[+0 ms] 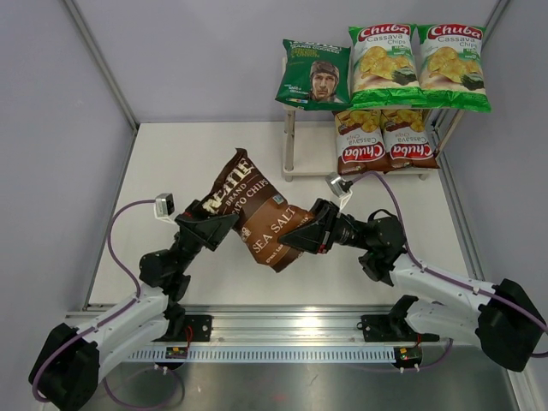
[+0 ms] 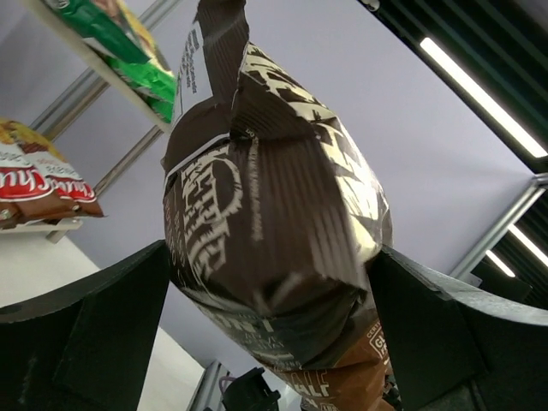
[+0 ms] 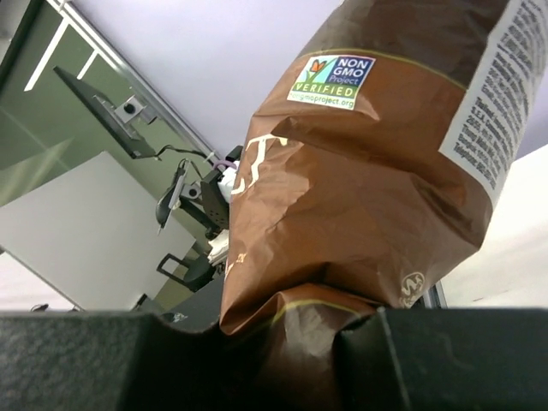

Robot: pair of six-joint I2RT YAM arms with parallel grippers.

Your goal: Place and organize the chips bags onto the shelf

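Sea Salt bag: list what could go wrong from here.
1. Slip: the right gripper pinches only a crumpled end of the Sea Salt bag, which is held up off the table. The left gripper stands open around it, not clamped. The glossy bag might slide out.
2. Collision: the shelf seems free only on its lower board, left of the brown Chuba bags. The bag may catch the upper board or nudge them.

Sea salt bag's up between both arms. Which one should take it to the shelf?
Right. The right fingers are pinched shut on the bag's edge, and the shelf stands on that side. The left fingers are spread wide either side of the bag, not gripping.
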